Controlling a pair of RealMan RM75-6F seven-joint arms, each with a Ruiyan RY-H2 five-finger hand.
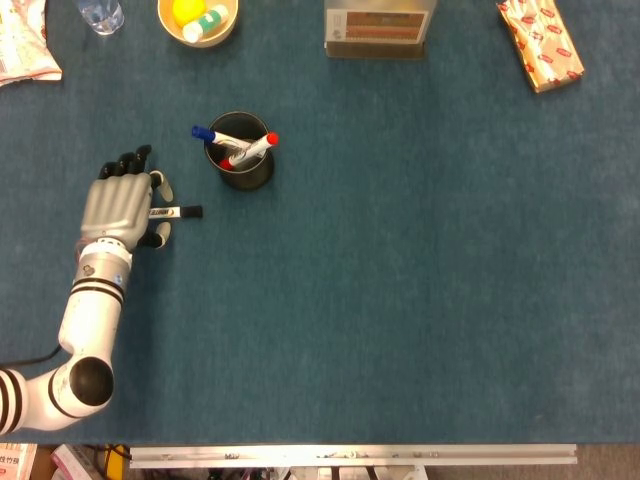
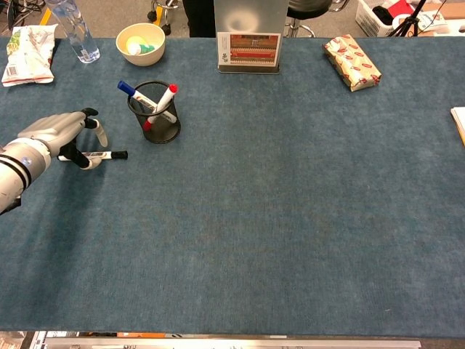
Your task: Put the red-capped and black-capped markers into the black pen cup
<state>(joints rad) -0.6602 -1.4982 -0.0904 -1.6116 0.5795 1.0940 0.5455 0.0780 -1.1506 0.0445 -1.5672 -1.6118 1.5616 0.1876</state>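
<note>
Black-capped marker point(image 1: 178, 212) label (unreadable print)

I see the black-capped marker point(image 1: 176, 212) lying flat on the table. The red-capped marker point(image 1: 252, 150) leans inside the black pen cup point(image 1: 241, 166).

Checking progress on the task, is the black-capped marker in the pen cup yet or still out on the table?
Out. The black-capped marker lies flat on the table beside the left hand, outside the black pen cup.

Hidden and cut-off parts

The left hand point(image 1: 122, 203) is covering the black-capped marker's point(image 1: 178, 212) rear end; whether it is gripping is unclear. The snack bag point(image 1: 22, 45) is running off the edge.
</note>
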